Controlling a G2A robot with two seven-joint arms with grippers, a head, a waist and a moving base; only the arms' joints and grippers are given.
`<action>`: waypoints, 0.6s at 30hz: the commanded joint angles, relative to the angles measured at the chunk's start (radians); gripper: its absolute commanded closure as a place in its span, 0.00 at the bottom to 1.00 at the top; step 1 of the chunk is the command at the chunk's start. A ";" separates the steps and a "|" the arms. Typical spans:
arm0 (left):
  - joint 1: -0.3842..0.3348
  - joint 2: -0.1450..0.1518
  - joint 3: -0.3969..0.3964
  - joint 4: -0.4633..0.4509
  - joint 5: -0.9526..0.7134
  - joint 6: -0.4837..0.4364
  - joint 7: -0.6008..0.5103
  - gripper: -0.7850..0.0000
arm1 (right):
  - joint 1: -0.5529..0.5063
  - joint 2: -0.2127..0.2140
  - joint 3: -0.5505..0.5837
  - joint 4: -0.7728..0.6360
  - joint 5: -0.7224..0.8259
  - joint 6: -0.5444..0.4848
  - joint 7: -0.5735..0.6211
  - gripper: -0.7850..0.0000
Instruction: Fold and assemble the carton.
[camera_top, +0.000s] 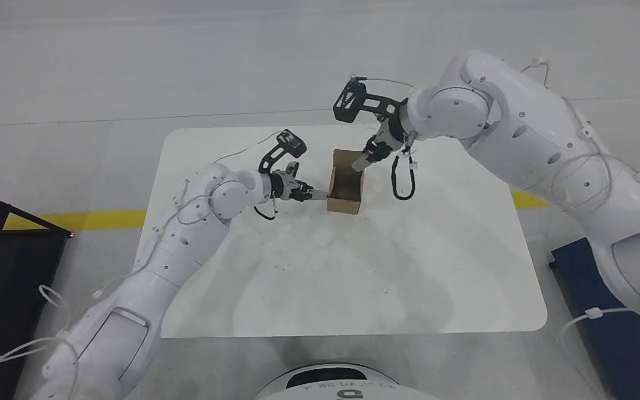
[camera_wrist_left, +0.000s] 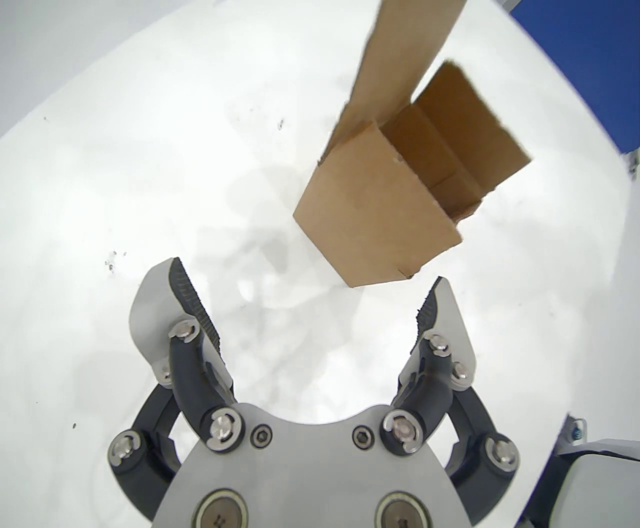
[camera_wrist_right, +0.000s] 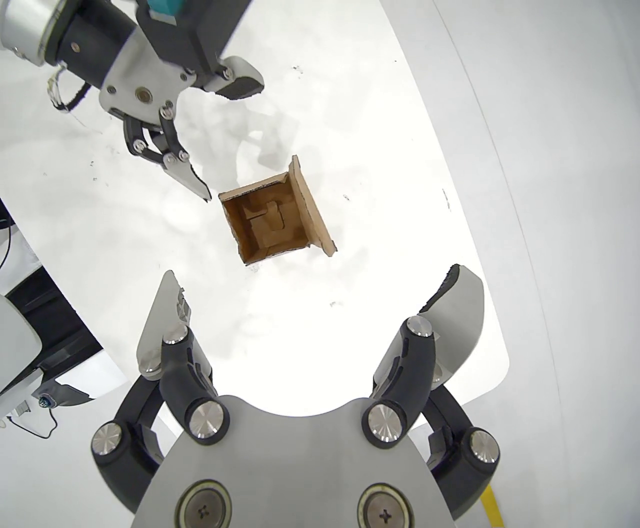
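A small brown carton (camera_top: 345, 185) stands upright on the white table (camera_top: 430, 270) with its top open and one tall flap raised. Its folded bottom shows inside the carton (camera_wrist_right: 267, 225). My left gripper (camera_top: 308, 190) is low beside the carton's left side, open, a short gap from the wall of the carton (camera_wrist_left: 380, 210). The left gripper (camera_wrist_left: 310, 285) holds nothing. My right gripper (camera_wrist_right: 317, 290) hangs above the carton, open and empty. In the top view the right gripper (camera_top: 372, 152) sits over the carton's far right corner. The left gripper (camera_wrist_right: 200, 140) appears near the carton's corner.
Bare white tabletop surrounds the carton on all sides. The table's rounded right edge (camera_wrist_right: 495, 310) lies beyond the carton. A yellow floor line (camera_top: 90, 218) runs left of the table, and a blue object (camera_top: 600, 300) stands off its right side.
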 joint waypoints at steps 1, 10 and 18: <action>0.006 0.011 -0.026 -0.008 0.023 -0.001 -0.021 0.00 | -0.007 0.000 0.004 0.001 0.013 0.000 -0.018 0.00; 0.039 0.032 -0.083 -0.062 0.032 0.004 -0.030 0.00 | -0.271 0.068 0.112 0.050 0.176 0.118 -0.283 0.07; -0.003 0.018 -0.033 -0.003 0.030 -0.028 -0.064 0.00 | -0.437 0.143 0.249 -0.064 0.194 0.267 -0.414 0.00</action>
